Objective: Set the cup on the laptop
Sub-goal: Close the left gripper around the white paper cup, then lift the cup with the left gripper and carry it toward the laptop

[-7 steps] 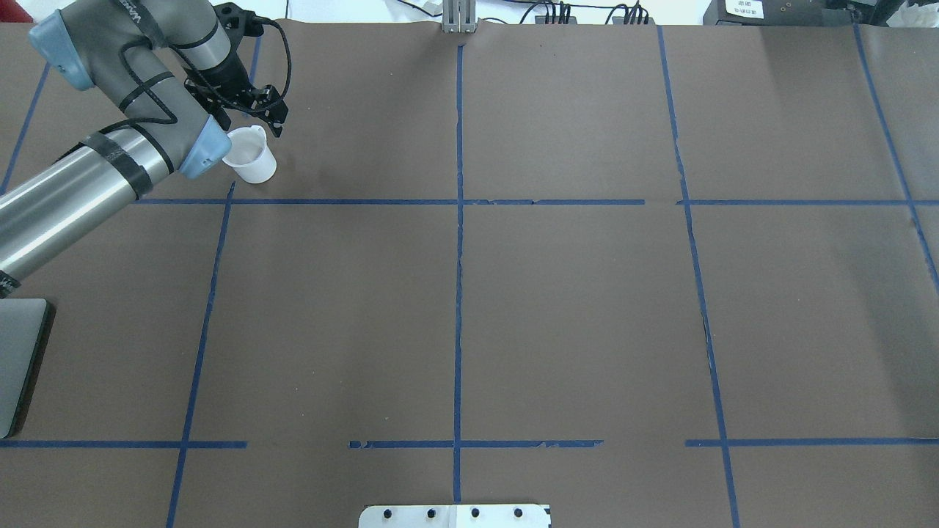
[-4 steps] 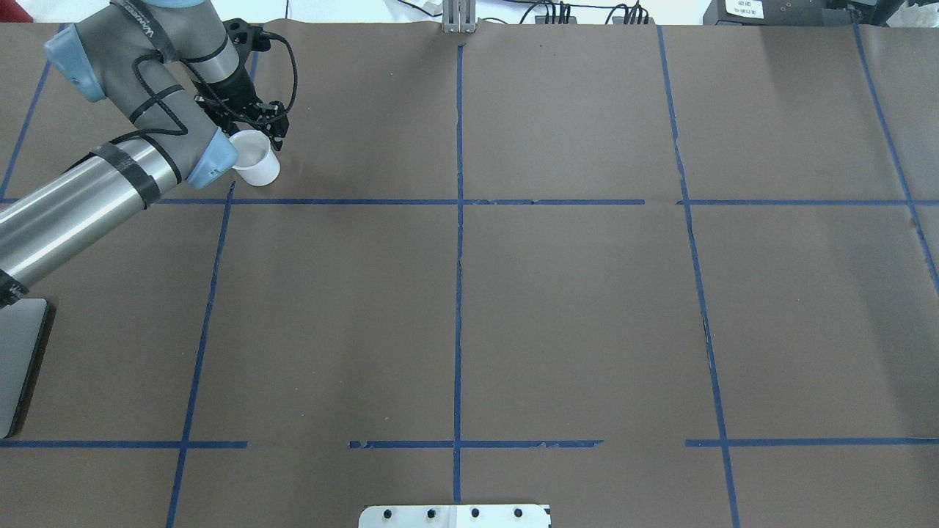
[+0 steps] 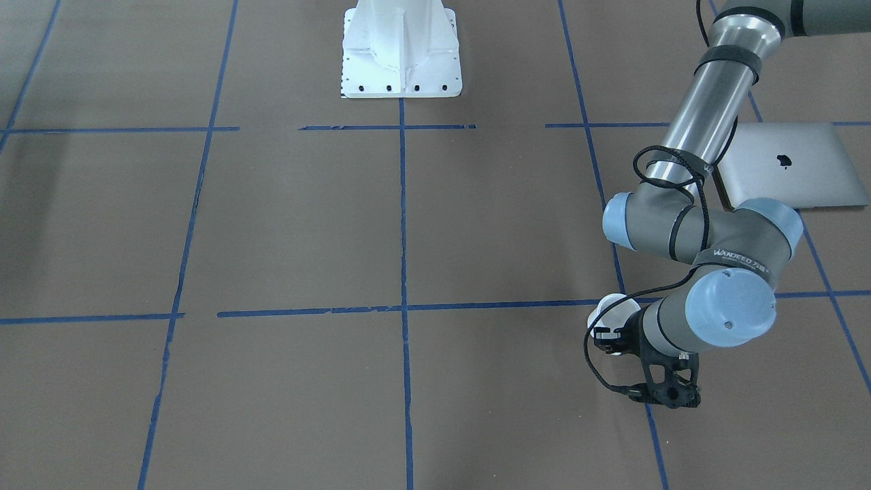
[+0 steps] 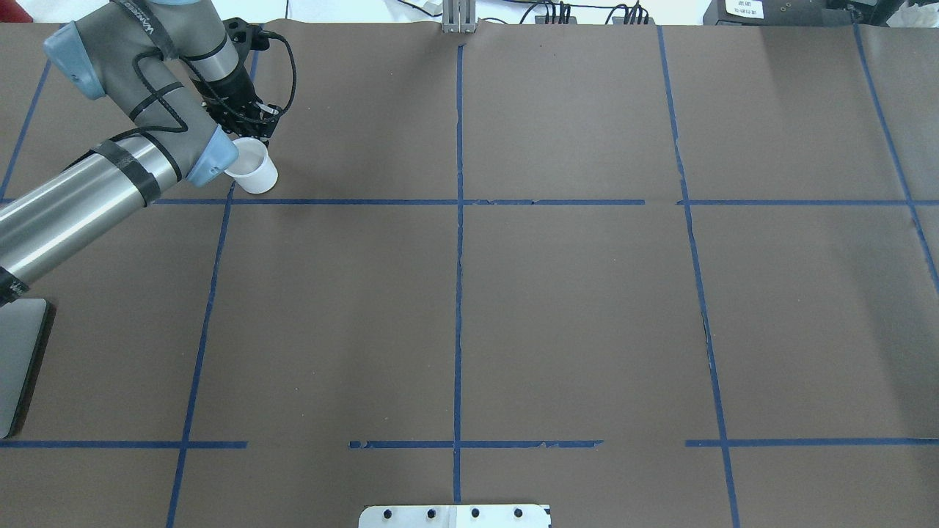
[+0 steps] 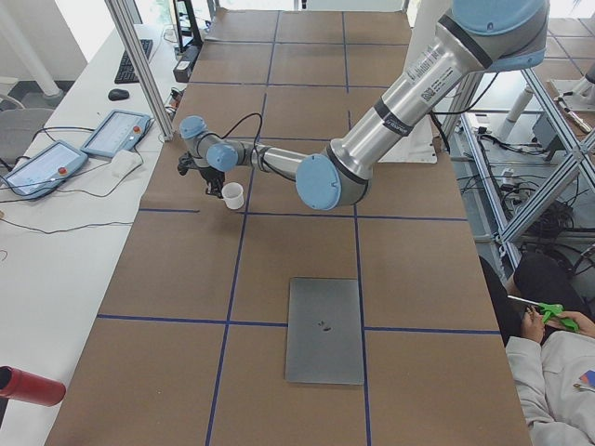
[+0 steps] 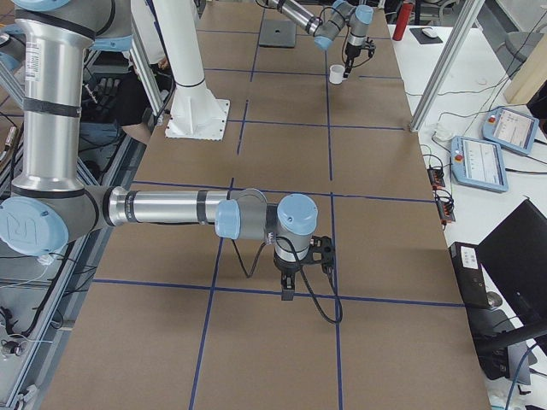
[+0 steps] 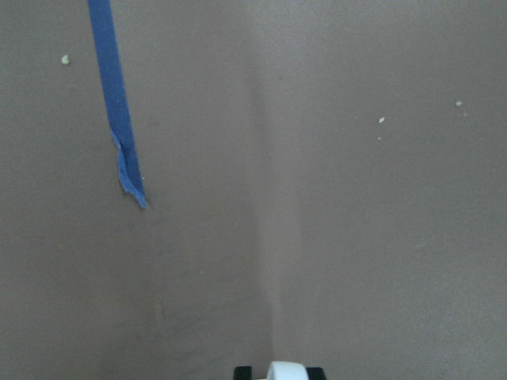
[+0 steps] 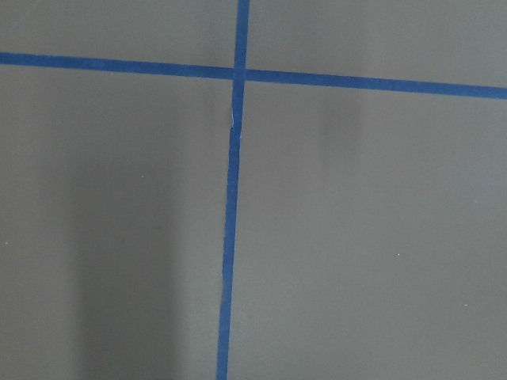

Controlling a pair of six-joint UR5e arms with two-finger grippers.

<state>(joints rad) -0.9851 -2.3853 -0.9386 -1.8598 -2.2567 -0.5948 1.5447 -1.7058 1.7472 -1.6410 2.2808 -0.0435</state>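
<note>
The small white cup [image 4: 254, 171] stands upright at the far left of the table, and it also shows in the front view [image 3: 611, 307] and the left side view [image 5: 232, 194]. My left gripper [image 4: 251, 134] is at the cup's far side and is shut on its handle. In the left wrist view a white bit of the cup [image 7: 287, 370] sits between the dark fingertips. The silver laptop [image 3: 782, 163] lies closed and flat near the robot's side on the left; only its edge [image 4: 15, 359] shows overhead. My right gripper [image 6: 288, 290] hangs over bare table; I cannot tell whether it is open.
Brown paper with blue tape lines [image 4: 458, 242] covers the table. The white robot base [image 3: 401, 51] stands at the middle of the near edge. A red cylinder [image 5: 28, 386] and teach pendants [image 5: 116, 135] lie on the side table. An operator [image 5: 558, 372] sits by the table.
My left gripper's fingers have closed on the cup's handle. The cup has shifted slightly toward the robot.
</note>
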